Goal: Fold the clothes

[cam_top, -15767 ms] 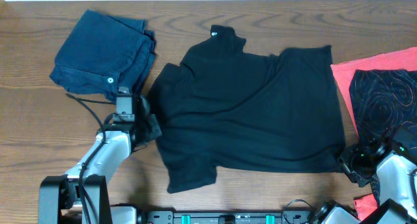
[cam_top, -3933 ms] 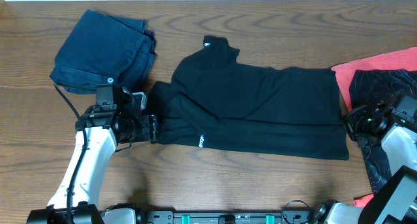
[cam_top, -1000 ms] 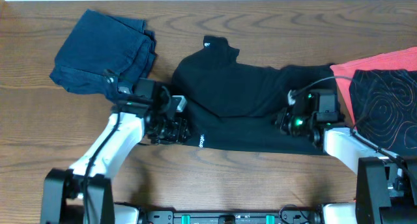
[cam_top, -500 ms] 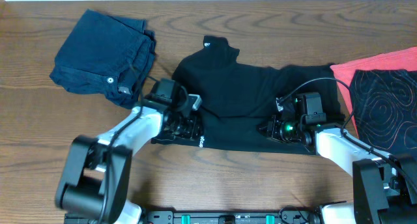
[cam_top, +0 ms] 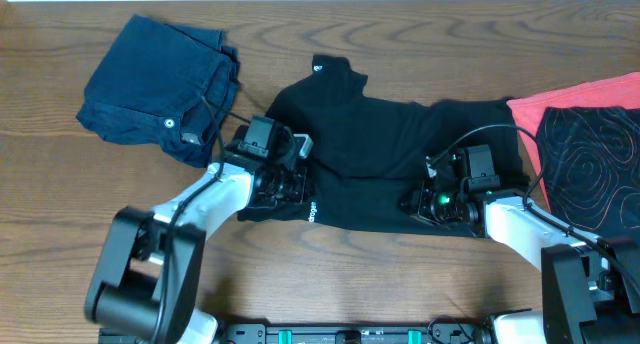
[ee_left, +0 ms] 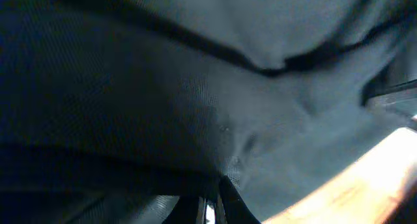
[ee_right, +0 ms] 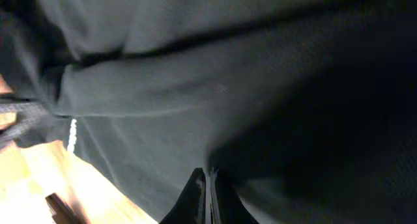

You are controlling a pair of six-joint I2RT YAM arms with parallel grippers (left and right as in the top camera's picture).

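Observation:
The clothes in work are a black T-shirt (cam_top: 370, 144), lying partly folded at the table's middle, with a white neck tag (cam_top: 318, 68) at its far end and a small white logo (cam_top: 311, 213) on its near edge. My left gripper (cam_top: 290, 187) rests on the shirt's left part, shut on its fabric. In the left wrist view dark cloth (ee_left: 195, 87) fills the frame above the shut left gripper (ee_left: 212, 208). On the shirt's right part my right gripper (cam_top: 418, 202) is shut on a fold. The right wrist view shows the right gripper (ee_right: 208, 185) pinching the cloth (ee_right: 228, 68).
Folded blue jeans (cam_top: 160, 84) lie at the far left. A red garment (cam_top: 570, 99) and a black one with red swirls (cam_top: 590, 164) lie at the right edge. Bare wooden table (cam_top: 420, 274) runs along the near side.
My left gripper slid right onto the shirt and closed on the fabric. The right gripper, now shut, drifted a little left with its fold.

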